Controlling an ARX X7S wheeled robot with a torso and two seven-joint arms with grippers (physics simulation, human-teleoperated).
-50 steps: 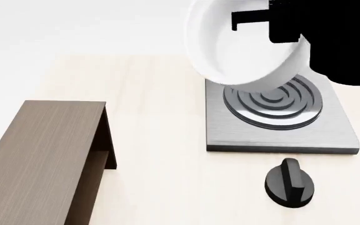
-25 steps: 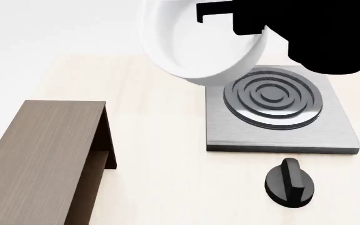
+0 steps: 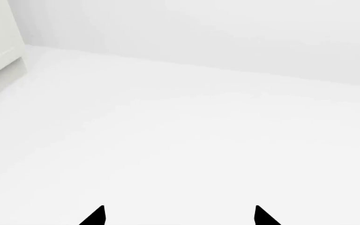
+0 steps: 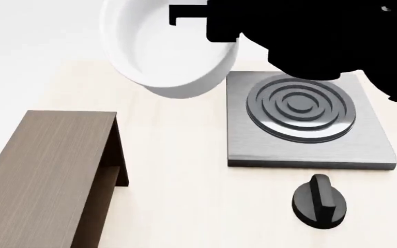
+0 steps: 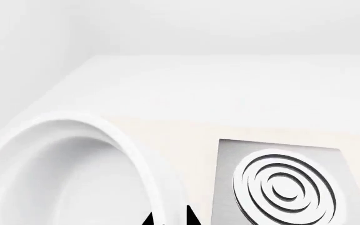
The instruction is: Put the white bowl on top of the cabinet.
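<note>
White bowl [image 4: 171,51] aloft, tilted, clamped at rim by right hand [image 4: 216,23], above counter [image 4: 184,206] between stove plate [image 4: 309,121] and cabinet [image 4: 47,170]. Black knob [image 4: 318,202] near stove plate. Left hand [image 3: 178,216]: fingertips apart, holding nothing.

One white bowl [image 4: 167,49] is being shown, held above the far part of the counter [image 4: 178,170]. One cabinet [image 4: 43,175] is being counted at the counter's left edge. One grey stove plate [image 4: 309,121] is being seen toward the right, and one black knob [image 4: 318,201] is being seen near the front edge. Two end effectors are being counted: the right end effector [image 4: 216,20] and the left end effector [image 3: 178,216].
</note>
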